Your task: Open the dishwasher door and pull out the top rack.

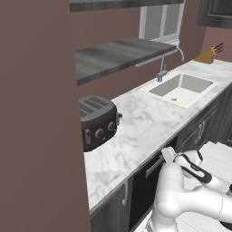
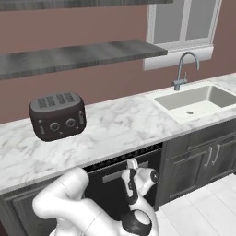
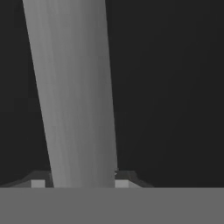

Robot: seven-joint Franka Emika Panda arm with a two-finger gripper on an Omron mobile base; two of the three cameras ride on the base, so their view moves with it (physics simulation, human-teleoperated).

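Note:
The dishwasher door [image 2: 105,193] is a plain black panel under the marble counter, seen also in the left base view [image 1: 141,192]. It stands upright. Its long silver bar handle [image 2: 113,174] runs near its top edge. My gripper [image 2: 132,164] reaches in from the front and is shut on that handle [image 3: 78,96]. In the hand view the bar passes between my two fingertips [image 3: 123,183], with the black door [image 3: 175,87] behind it. The left base view has the gripper [image 1: 166,154] at the handle's right end. The top rack is hidden behind the door.
A black toaster [image 2: 57,115] stands on the marble counter [image 2: 124,124]. To the right are the sink [image 2: 198,99] and its faucet [image 2: 184,69]. Dark framed cabinet doors [image 2: 203,161] flank the dishwasher. A knife block [image 1: 209,54] sits far right. A brown wall [image 1: 36,136] closes the left.

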